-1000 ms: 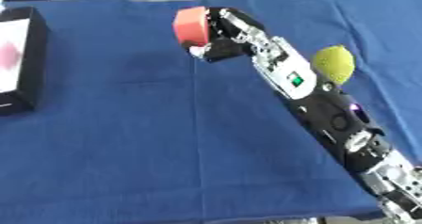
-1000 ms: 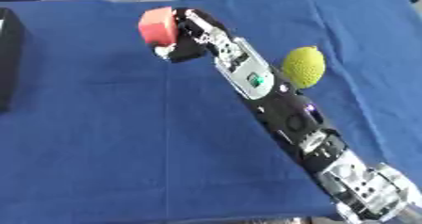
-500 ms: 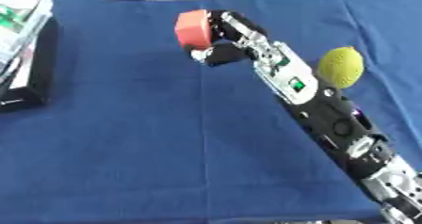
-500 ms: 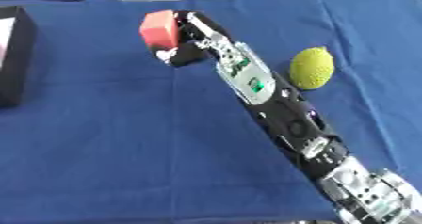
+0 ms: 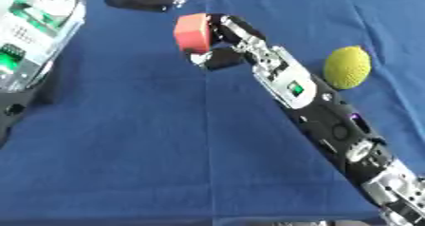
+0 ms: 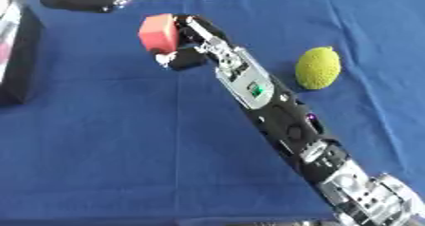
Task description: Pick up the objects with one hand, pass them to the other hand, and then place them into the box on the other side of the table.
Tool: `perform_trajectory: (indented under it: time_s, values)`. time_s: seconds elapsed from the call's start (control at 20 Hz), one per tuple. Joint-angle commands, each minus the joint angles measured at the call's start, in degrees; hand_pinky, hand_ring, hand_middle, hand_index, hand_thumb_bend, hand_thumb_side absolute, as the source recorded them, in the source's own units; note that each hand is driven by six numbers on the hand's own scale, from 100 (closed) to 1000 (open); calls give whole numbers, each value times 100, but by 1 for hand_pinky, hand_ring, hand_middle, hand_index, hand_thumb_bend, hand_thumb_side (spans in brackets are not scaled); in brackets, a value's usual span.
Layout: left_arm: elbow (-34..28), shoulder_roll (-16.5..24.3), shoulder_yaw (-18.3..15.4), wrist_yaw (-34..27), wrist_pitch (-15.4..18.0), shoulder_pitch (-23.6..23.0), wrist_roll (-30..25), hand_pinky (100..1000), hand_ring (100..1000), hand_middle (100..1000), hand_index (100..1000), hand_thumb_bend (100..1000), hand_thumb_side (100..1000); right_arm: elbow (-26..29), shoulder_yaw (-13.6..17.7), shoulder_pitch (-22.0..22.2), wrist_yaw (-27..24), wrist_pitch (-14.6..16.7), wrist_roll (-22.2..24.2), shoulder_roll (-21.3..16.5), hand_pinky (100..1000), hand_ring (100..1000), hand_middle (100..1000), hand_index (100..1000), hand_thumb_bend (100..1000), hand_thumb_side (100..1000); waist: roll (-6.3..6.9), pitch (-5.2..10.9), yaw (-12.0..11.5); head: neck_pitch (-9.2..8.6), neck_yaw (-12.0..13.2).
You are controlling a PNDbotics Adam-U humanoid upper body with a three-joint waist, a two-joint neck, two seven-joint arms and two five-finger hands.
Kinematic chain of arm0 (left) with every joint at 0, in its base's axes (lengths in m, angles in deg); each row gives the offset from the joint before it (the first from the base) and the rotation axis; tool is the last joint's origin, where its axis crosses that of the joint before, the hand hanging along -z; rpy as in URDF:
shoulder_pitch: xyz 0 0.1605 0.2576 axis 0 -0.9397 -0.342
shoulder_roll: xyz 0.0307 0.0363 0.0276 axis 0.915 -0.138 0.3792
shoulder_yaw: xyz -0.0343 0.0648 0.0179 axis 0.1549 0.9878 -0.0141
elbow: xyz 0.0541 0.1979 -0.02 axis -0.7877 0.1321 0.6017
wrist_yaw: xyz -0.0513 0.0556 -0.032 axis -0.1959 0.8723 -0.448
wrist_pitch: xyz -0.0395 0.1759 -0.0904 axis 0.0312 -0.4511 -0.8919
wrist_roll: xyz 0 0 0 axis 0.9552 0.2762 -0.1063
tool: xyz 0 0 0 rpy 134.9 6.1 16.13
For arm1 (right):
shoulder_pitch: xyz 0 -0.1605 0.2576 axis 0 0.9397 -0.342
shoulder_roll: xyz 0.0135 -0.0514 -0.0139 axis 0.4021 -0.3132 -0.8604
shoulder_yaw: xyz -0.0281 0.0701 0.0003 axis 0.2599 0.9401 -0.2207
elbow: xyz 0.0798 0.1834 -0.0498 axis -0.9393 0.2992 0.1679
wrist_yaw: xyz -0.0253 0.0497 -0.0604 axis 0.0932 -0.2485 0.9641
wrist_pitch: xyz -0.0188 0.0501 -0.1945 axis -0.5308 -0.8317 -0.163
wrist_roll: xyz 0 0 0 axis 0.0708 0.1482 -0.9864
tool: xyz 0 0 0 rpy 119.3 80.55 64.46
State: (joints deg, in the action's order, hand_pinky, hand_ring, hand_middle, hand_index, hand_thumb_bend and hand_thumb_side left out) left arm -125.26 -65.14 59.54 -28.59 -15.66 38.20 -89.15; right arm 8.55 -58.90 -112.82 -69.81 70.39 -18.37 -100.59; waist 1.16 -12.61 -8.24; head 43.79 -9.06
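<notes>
Red block (image 5: 192,32), seemingly upright, pinched by right robot hand (image 5: 222,42)

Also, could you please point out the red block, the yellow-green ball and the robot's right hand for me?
red block (image 5: 192,32), left eye view, middle of its front face.
yellow-green ball (image 6: 318,68), right eye view, centre of its bumpy surface.
right hand (image 5: 226,42), left eye view, the palm behind the block.

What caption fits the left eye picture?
Right hand holds a red block above the blue table, yellow-green ball beside.

Two head-mounted stereo eyes, looking steeply down, close over blue table (image 5: 124,149), sharing nearly all of it
</notes>
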Motion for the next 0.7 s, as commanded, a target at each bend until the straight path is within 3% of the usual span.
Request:
perform_trajectory:
  time_s: [0.05,0.25,0.55,0.7]
  values:
    - [80,-66,5,134,19,142,-80,811,728,672,750,183,443,236,-13,-43,-118,20,-13,-187,765,605,554,648,128,143,9,141,-12,33,32]
    - [246,-151,65,294,69,158,-221,815,737,684,756,184,436,348,-33,-8,-205,12,-57,-234,762,605,553,647,125,139,12,136,-22,33,44]
    - [493,-218,91,684,136,159,-528,820,752,707,771,231,306,411,-70,9,-230,167,-167,-224,760,607,554,648,116,125,25,128,-34,33,64]
    - [641,-255,106,930,179,164,-787,825,761,720,780,268,292,418,-83,11,-225,230,-214,-230,760,607,553,647,113,123,28,129,-36,33,85]
